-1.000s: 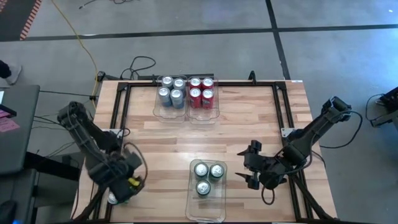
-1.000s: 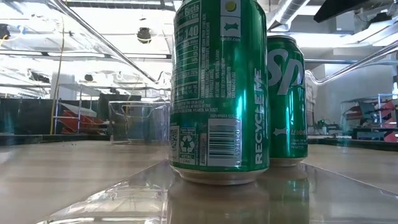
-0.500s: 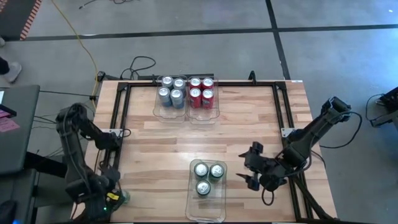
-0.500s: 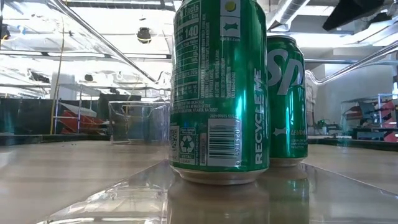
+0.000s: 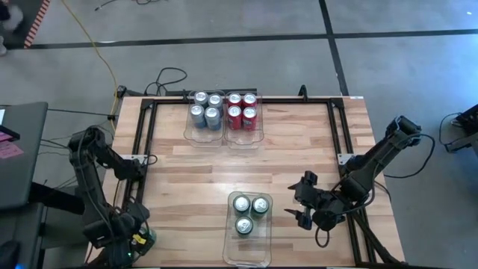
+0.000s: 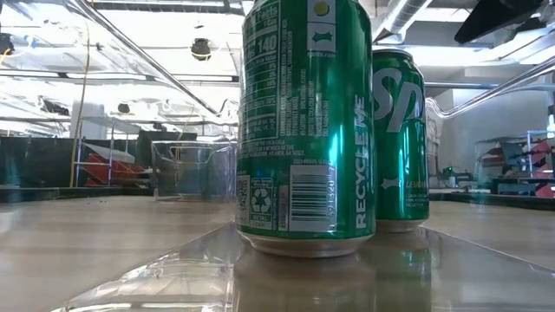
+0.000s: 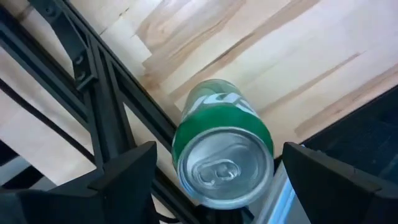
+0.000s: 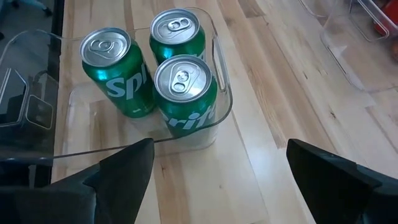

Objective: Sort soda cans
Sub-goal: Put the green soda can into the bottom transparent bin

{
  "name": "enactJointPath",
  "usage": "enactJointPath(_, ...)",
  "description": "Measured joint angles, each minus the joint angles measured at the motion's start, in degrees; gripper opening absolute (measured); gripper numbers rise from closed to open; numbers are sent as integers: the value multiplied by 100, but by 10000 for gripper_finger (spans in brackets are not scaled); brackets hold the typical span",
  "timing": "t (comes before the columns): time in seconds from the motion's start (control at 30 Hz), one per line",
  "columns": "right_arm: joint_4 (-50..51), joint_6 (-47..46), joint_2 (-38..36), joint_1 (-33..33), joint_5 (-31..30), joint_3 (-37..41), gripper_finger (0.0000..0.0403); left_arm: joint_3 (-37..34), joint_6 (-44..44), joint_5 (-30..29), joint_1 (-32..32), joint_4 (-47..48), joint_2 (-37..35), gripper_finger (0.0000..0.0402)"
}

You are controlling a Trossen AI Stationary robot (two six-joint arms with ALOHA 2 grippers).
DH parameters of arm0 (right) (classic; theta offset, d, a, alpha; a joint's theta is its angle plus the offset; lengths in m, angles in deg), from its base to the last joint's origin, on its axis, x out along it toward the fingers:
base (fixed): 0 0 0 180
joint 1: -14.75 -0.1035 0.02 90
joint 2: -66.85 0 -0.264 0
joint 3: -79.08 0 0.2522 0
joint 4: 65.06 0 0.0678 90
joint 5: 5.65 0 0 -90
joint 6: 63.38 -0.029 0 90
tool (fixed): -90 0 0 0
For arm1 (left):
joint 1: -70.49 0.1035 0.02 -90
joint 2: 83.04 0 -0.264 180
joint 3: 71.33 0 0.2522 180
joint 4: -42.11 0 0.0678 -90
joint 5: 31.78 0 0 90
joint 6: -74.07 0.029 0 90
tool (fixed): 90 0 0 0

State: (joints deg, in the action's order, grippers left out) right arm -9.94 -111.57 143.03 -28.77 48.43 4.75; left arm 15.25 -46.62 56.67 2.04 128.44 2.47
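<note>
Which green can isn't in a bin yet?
The green can between the left tool's open fingers at the table's left front corner; the other three stand in the front bin.

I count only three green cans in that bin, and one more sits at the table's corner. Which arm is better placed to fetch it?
Left. The left gripper hangs open directly over the stray green can at the table's near-left corner, fingers either side. The right gripper waits beside the bin.

Both arms low, grippers spread.

The left gripper (image 5: 127, 240) sits over the table's near-left corner, its arm folded tightly with the elbow raised, and the dark fingers (image 7: 124, 177) stand wide apart. The right arm reaches in from the table's right edge, sloping down toward the near middle; the right gripper (image 5: 302, 202) hangs low there, its fingers (image 8: 124, 171) parted and holding nothing.
</note>
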Motion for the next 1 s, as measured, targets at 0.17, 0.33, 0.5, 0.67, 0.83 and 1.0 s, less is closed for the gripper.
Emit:
enactJointPath(0.17,4,2,0,10,0,0,384,-109,2,21,0,-56,1,340)
enactJointPath(0.33,13,4,0,10,0,0,384,-109,-17,83,0,-53,45,340)
enactJointPath(0.5,14,4,0,10,0,-2,384,-109,208,470,4,-139,425,340)
enactJointPath(0.67,13,10,0,10,-2,-2,384,-109,479,558,4,-185,724,340)
enactJointPath(0.83,2,13,0,16,-4,-2,384,-109,515,532,43,-194,739,329)
enactJointPath(1.0,-4,15,0,16,-7,-4,384,-109,461,473,256,-115,735,306)
